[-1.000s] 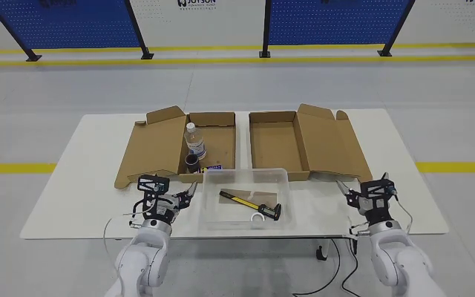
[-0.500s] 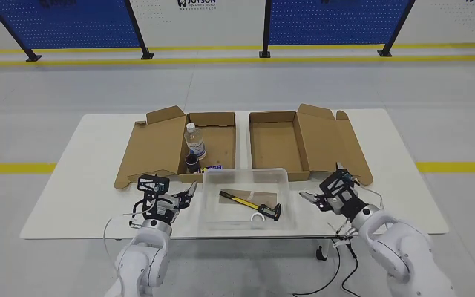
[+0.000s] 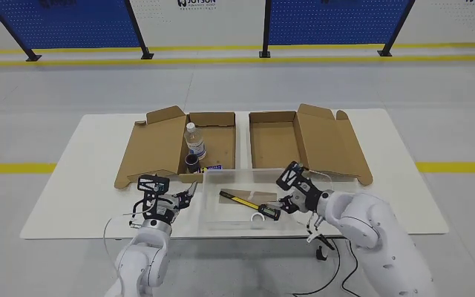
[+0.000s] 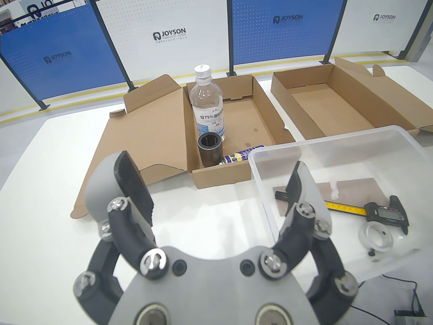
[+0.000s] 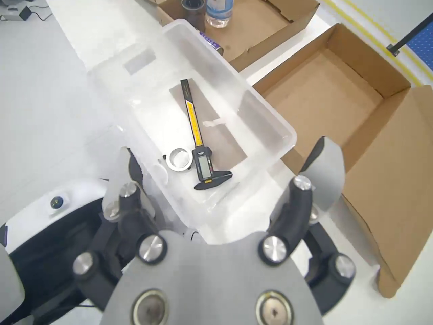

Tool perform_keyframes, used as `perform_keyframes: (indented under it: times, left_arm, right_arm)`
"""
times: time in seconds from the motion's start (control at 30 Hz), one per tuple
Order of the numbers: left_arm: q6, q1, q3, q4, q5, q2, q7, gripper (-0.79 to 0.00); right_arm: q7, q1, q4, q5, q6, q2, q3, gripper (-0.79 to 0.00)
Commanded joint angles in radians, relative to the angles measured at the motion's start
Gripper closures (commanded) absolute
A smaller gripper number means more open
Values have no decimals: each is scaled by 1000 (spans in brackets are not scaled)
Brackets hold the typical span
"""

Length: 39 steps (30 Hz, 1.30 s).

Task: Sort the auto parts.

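**A:** So, where do the parts lie?

**B:** The caliper lies flat in the tub, on a brown sheet. The ring lies against the caliper's head. A small dark bit sits beside the ring, too small to name.

**A:** And the right gripper?

**B:** It hangs at the tub's right end, near the caliper's head. Its fingers are spread wide and grip nothing. One finger looks hazy, as if seen through the tub's wall. But it is outside the tub, higher than the rim.

**A:** The left gripper?

**B:** It is over bare bench, just beside the tub's left end. Its fingers are also spread, with nothing between them.

**A:** What is in the boxes?

**B:** In the left box a bottle stands upright. A black cylinder stands just in front of it, open end up. I cannot tell if the two touch. A can lies on its side by the box's front wall. The tub's rim hides one end of it.

**A:** The right box?

**B:** It is open, just behind the tub. From the right wrist its outer flap is cut off at the edge.
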Motion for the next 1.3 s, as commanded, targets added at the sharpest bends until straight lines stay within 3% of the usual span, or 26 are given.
perform_keyframes:
  times: [0.0,0.63,0.93,1.27]
  left_arm:
    - [0,0,0,0,0,0,0,-785]
    - [0,0,0,0,0,0,0,-785]
    - [0,0,0,0,0,0,0,-785]
    - [0,0,0,0,0,0,0,-785]
  right_arm:
    - [24,41,29,-10,13,-4,-34,-785]
    - [172,362,341,-3,107,-77,-349,-785]
    - [173,431,463,1,129,-113,-446,-785]
    - [155,454,505,10,113,-130,-483,-785]
